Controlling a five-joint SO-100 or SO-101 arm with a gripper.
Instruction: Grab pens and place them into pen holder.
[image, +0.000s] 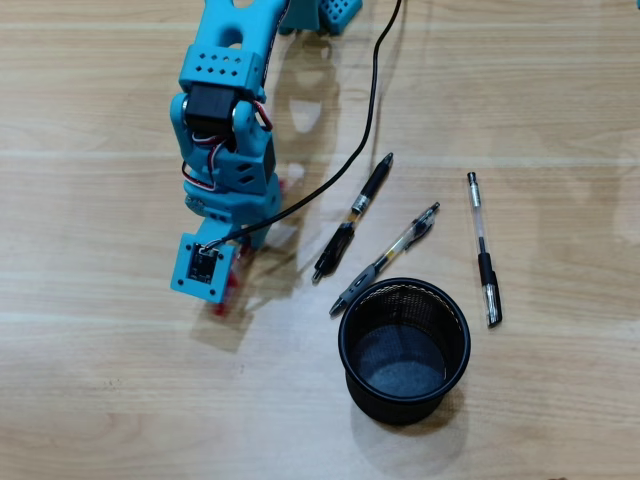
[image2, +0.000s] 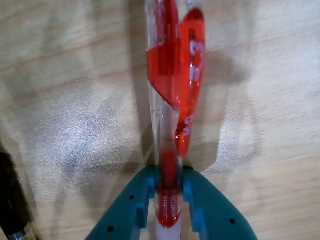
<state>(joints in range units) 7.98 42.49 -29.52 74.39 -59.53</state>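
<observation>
Wrist view: hand (image2: 169, 200) clenched on a red pen (image2: 172, 100) near its middle, teal fingers (image2: 135, 205) pinching the clear barrel; pen over bare bench (image2: 65, 100). Judged light, rigid, smooth plastic, so likely to swivel or slip if held off-centre; mid-barrel balances better. Overhead view: pen holder (image: 404, 350) lies to the right, three black pens (image: 352, 218) beside it.

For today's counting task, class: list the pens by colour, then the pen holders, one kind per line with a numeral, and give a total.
Black pens: 3, lying on the table: black pen nearest the arm, middle black pen, black pen on the right
Red pens: 1, the red pen gripped in the claw
Pen holders: 1, the black mesh pen holder, nothing in it
Total: 5
</observation>
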